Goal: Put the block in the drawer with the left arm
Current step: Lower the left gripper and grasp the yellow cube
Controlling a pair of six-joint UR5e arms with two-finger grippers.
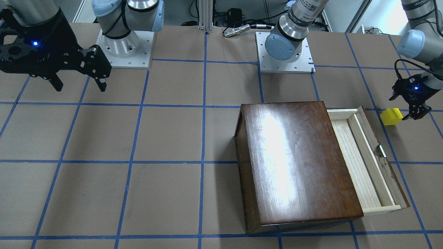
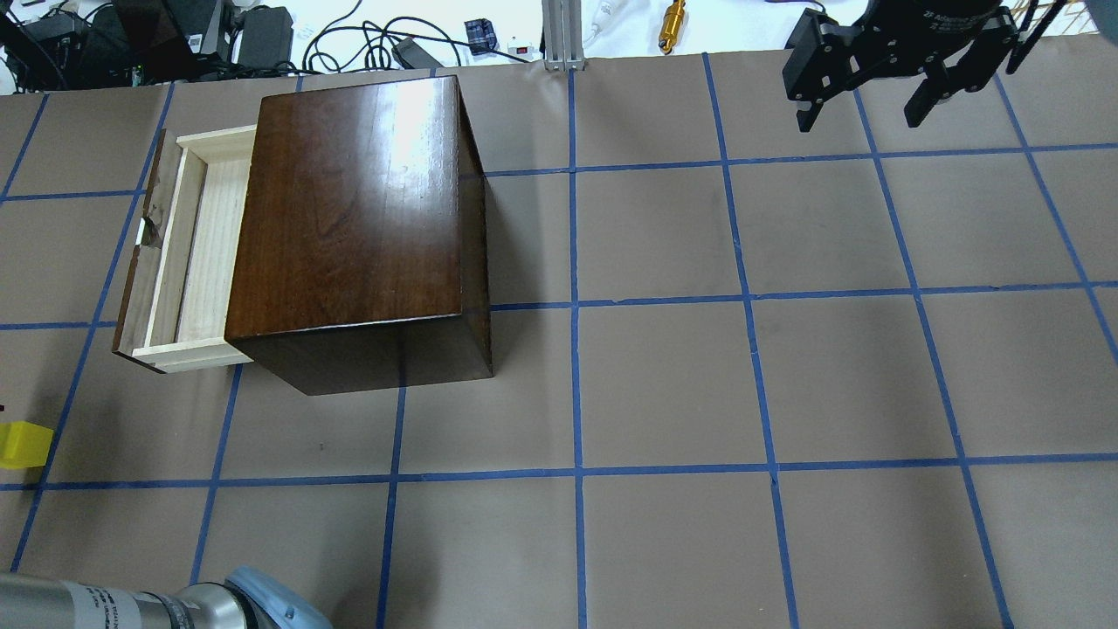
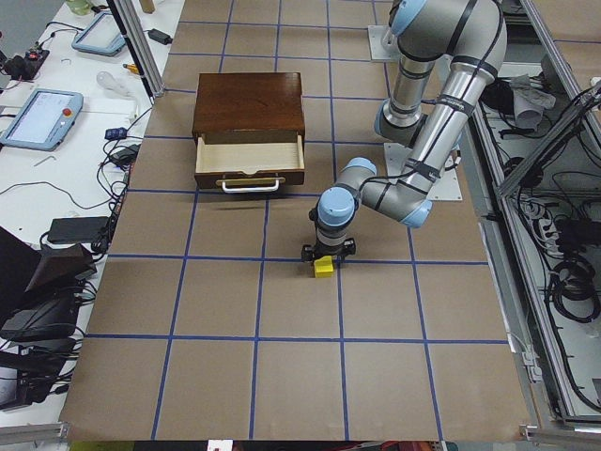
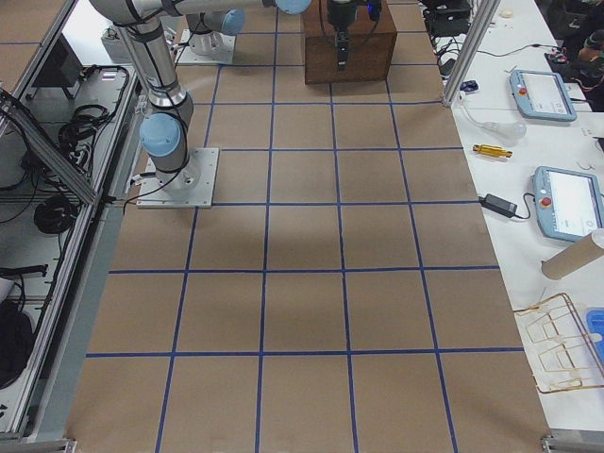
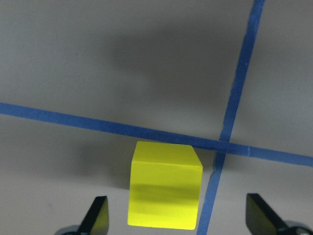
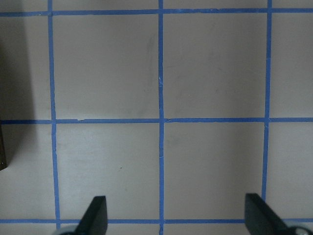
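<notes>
1. The block sits on the counter beside a crossing of blue tape lines. It is out past the drawer side of the wooden box, apart from it and toward the robot's edge.
2. The left gripper hangs over the block with its fingers spread wide. The block lies between them, touching neither and closer to one finger than the other.
3. It looks like a rigid, light cube with flat, smooth sides that will neither bend nor crush. The best hold is probably on two opposite flat faces, low and centred. Because it sits off-centre, I judge the nearer finger would nudge it sideways before the pinch closes (a light cube slides easily on paper).
4. The block's visible faces carry no label or marking.
5. The drawer stands pulled out of the box toward the block's side. Its pale floor is bare, and a metal handle sits on its dark front panel.
6. The box is glossy with a bright glare patch, and I can see no writing on it.
7. The right gripper is well away on the opposite side of the box, raised above the counter. Its fingers are parted and hold nothing.
8. White lettering on the right gripper's body and on a label on an arm tube is too small to read.
</notes>
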